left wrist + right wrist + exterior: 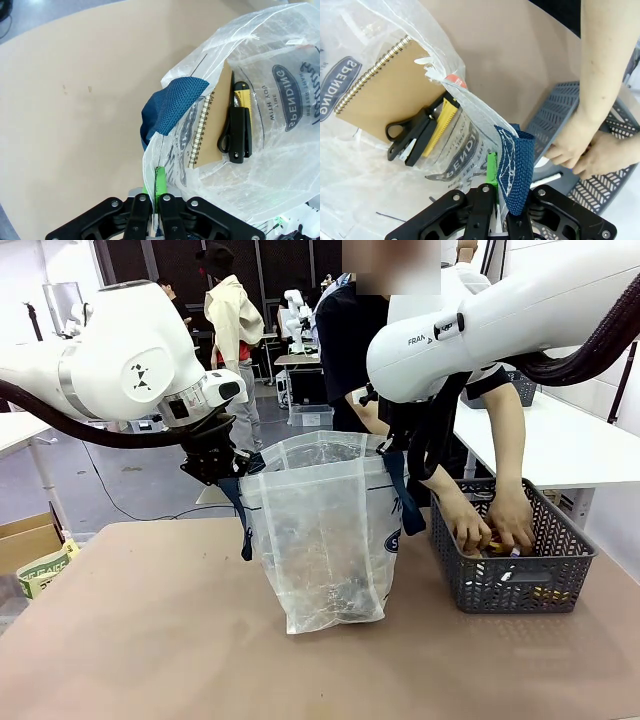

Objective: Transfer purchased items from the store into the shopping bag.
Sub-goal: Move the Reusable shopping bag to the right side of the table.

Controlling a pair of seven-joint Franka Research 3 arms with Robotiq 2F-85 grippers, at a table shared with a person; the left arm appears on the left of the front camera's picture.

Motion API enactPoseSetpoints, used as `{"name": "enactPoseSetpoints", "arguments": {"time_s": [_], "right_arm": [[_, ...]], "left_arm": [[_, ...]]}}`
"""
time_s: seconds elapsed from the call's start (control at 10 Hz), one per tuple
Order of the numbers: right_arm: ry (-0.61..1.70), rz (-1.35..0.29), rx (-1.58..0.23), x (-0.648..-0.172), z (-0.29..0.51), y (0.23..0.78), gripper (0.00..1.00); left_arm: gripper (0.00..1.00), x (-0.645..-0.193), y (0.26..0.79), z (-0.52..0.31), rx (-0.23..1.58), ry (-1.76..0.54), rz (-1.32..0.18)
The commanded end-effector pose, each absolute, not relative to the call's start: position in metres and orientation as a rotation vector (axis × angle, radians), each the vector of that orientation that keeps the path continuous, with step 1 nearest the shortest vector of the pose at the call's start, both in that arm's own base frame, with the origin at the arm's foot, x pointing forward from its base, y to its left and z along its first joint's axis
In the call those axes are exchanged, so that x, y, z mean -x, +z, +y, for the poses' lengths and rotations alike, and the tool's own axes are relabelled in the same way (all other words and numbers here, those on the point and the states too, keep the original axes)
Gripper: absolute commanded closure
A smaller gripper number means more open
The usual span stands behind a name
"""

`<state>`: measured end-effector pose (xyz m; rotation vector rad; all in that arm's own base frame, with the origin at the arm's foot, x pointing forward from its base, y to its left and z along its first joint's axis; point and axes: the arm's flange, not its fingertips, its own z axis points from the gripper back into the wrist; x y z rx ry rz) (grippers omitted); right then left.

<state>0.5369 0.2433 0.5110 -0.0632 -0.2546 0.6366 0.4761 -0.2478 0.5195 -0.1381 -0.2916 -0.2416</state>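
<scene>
The step in hand is loading. The shopping bag [320, 540] stands upright about the middle of the bench [150, 650], its mouth held wide between the two arms. The left claw [159, 187] is pinched tight on the bag's rim beside one navy strap [172, 107]. The right claw [492, 182] is clamped on the opposite rim, with the other strap [516, 170] folded against its fingers.

Inside the bag, a tan spiral notebook [210, 120], black-handled scissors [234, 132] and a yellow-and-black cutter [241, 92] lean together against one wall. The person's hands [585, 150] are both down in the dark grey basket [505, 590], which sits just beside the bag toward the bench's far right corner. They seem to be gathering the next item.

I judge the next move to be the person's: lift something out of the basket and drop it through the open mouth. For the arms, that calls for holding steady with the rim taut and level (a slack grip would let the thin plastic fold shut).

What the hands have hold of is hard to make out; a yellowish bit shows between the fingers, no more. In the front view the right claw is hidden behind its own arm and the bag's rim, and the cloudy plastic blurs the bag's contents. The right wrist view cuts off part of the basket.
</scene>
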Motion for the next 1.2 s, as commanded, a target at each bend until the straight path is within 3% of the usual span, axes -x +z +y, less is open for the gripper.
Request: {"name": "enactPoseSetpoints", "arguments": {"time_s": [0.0,1.1], "right_arm": [[0.635,-0.253,0.065,-0.5367,0.2415,0.5104,1.0],[0.635,-0.253,0.065,-0.5367,0.2415,0.5104,1.0]], "left_arm": [[1.0,-0.4731,0.5203,-0.246,0.137,-0.227,-0.296],[1.0,-0.4731,0.5203,-0.246,0.137,-0.227,-0.296]]}}
